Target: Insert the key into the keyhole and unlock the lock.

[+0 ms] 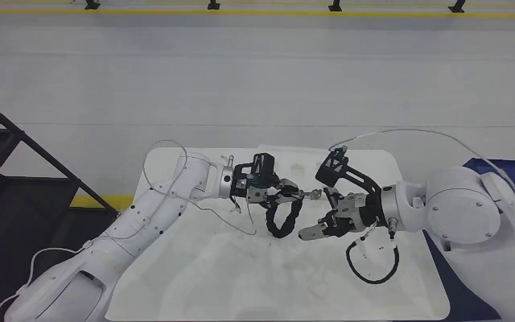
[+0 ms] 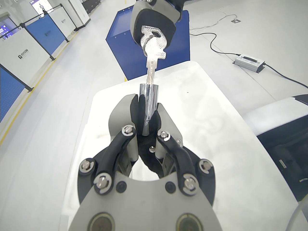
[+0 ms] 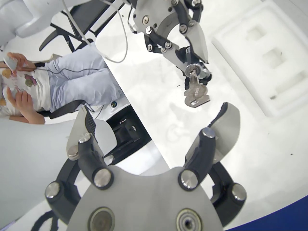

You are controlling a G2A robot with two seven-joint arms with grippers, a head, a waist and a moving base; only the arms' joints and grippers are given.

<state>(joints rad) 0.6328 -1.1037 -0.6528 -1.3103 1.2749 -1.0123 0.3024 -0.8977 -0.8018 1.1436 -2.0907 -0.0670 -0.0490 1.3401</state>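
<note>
My left gripper (image 2: 144, 102) is shut on the chrome lock cylinder (image 2: 148, 106), held above the white table (image 1: 241, 274). The silver key (image 2: 154, 44) sits with its blade in the keyhole and its head sticking out. The lock's black cable loop (image 1: 283, 217) hangs below the left gripper (image 1: 282, 193). My right gripper (image 3: 155, 111) is open with its fingers spread wide, just short of the key head (image 3: 196, 93). One of its fingers (image 2: 154, 22) stands right behind the key head. In the top view the right gripper (image 1: 324, 213) faces the left one at mid-table.
A white foam tray (image 3: 272, 58) with square recesses lies on the table beyond the lock. A blue cabinet (image 2: 120, 39) stands past the table's end. A black cable (image 1: 372, 262) loops under the right arm.
</note>
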